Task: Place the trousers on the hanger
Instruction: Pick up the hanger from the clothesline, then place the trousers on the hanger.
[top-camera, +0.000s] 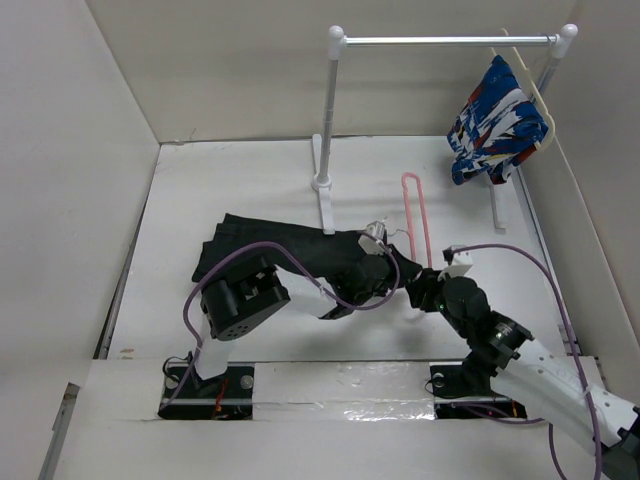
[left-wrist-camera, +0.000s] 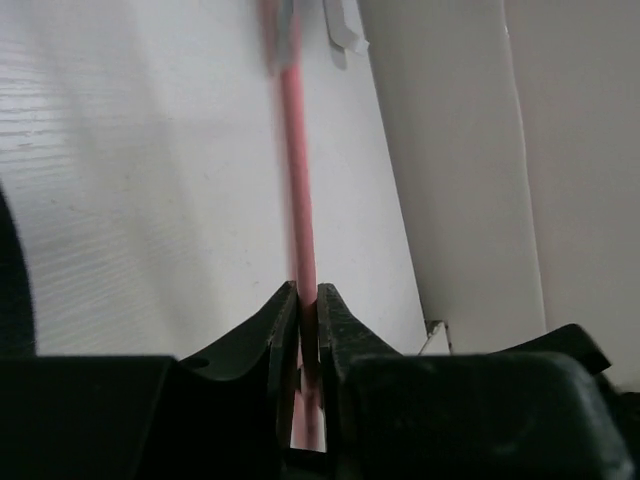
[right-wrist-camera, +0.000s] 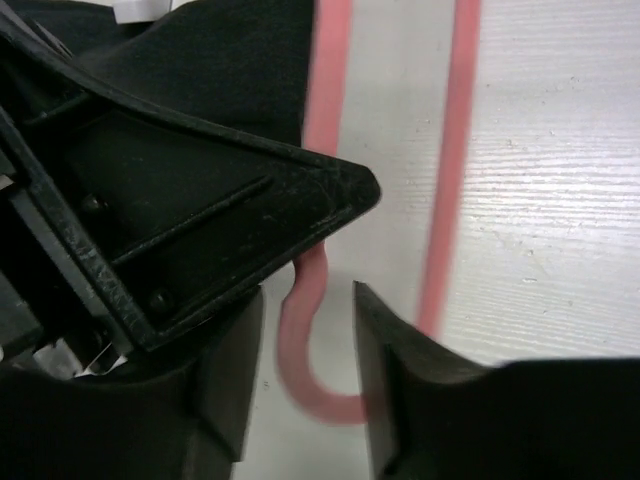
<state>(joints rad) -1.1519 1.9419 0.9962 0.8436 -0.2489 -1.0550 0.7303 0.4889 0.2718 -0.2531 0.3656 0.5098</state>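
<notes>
With left gripper (left-wrist-camera: 308, 305), pinches a pink bar of the hanger (left-wrist-camera: 298, 180), jaws narrow; with right gripper (right-wrist-camera: 305, 300), straddles its rounded corner, jaws apart. Lies lengthwise away from both bases, just right of the trousers (top-camera: 270, 245), laid flat under the left arm.

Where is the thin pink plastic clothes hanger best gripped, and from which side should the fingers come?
Grip the thin pink plastic hanger on its straight bar, just beyond the curved corner at the near end. Come from the near side, with one finger on each side of the bar. The bar is narrow and straight there, so closed fingers hold it firmly. The left gripper pinches it in this way.
</notes>
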